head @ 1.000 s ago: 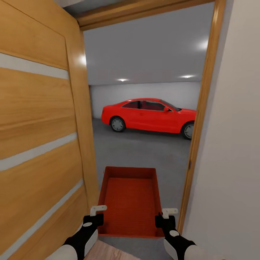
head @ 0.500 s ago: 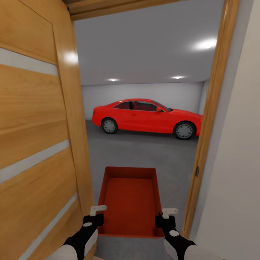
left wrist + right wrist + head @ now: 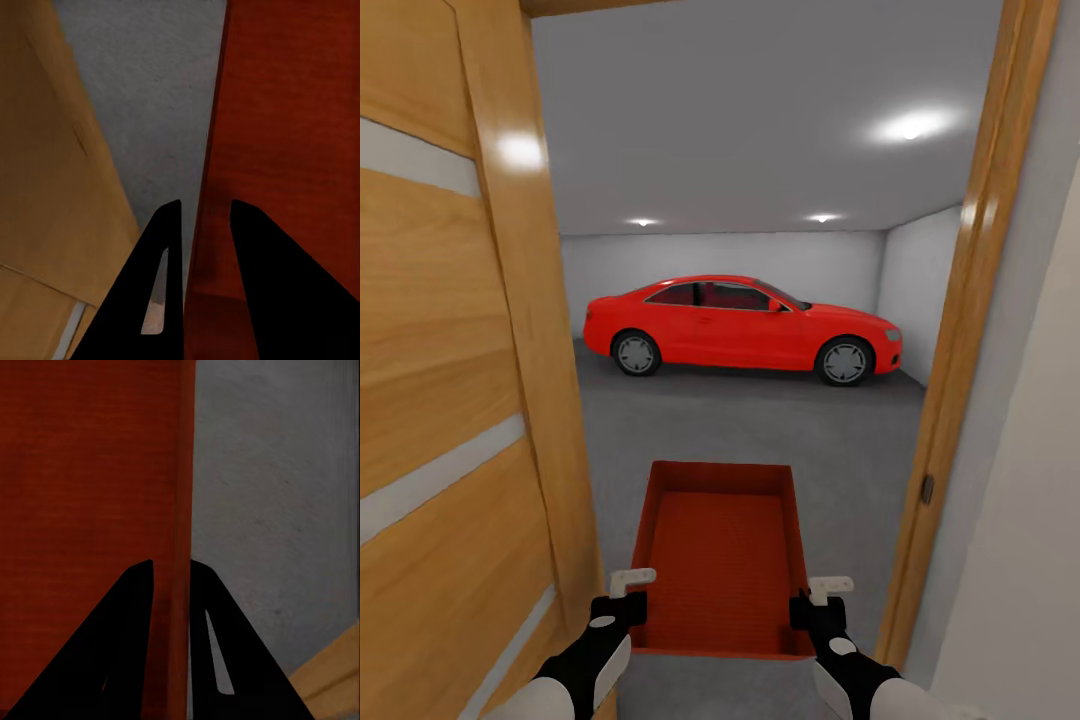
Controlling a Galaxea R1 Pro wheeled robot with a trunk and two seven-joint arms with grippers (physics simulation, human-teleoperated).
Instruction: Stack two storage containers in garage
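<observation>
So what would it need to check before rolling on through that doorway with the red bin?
1. Left claw pinching the bin's side wall: ok, a finger on each side of the wall.
2. Right claw pinching the opposite wall: ok.
3. Bin level: ok, by the head view.
4. Gap to the wooden door on the left: cannot tell, looks tight.
5. Gap to the door frame on the right: cannot tell.
6. Grey floor ahead free up to the red car: ok.
</observation>
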